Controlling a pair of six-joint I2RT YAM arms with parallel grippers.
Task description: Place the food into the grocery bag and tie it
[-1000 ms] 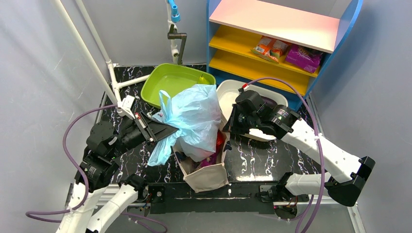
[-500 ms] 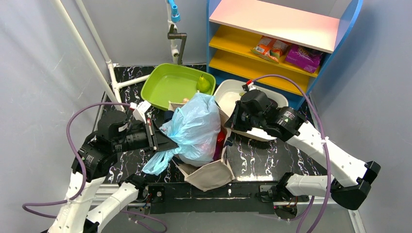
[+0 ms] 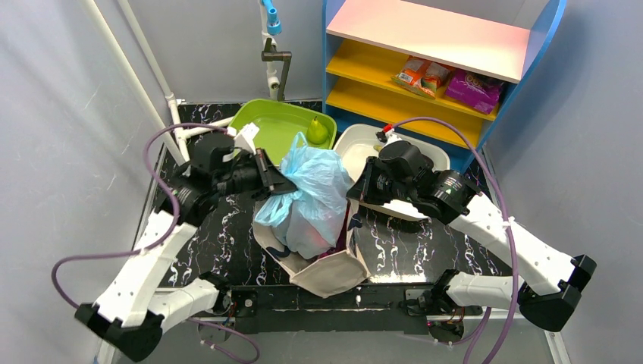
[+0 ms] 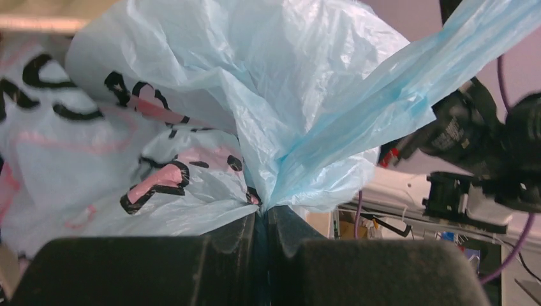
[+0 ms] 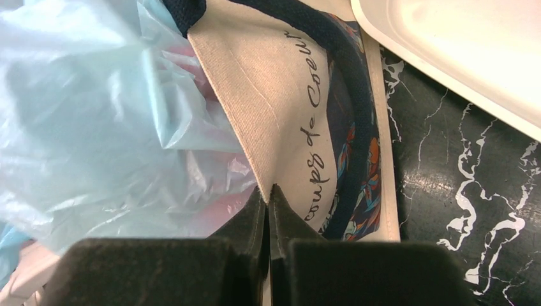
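Observation:
The light-blue grocery bag (image 3: 309, 193) with pink prints stands inside the beige canvas tote (image 3: 327, 274). Red food shows dimly through its thin plastic (image 3: 307, 239); no piece is clear. My left gripper (image 3: 282, 184) is shut on the bag's gathered plastic at its left side; in the left wrist view (image 4: 265, 213) the plastic fans out from between the closed jaws. My right gripper (image 3: 355, 196) is shut on the tote's beige rim (image 5: 274, 127) at the bag's right side; the right wrist view (image 5: 270, 194) shows the canvas edge pinched between the jaws.
A green tray (image 3: 267, 130) with a green pear (image 3: 318, 132) stands behind the bag. A white tub (image 3: 362, 148) sits under my right arm. A blue and yellow shelf (image 3: 425, 68) with snack packets stands at the back right. White pipes (image 3: 152, 83) rise at the back left.
My left arm has swung down and toward the back, carrying the bag's gathered plastic from the front left to the bag's upper left. The bag has sunk lower into the tote. The right arm barely moved.

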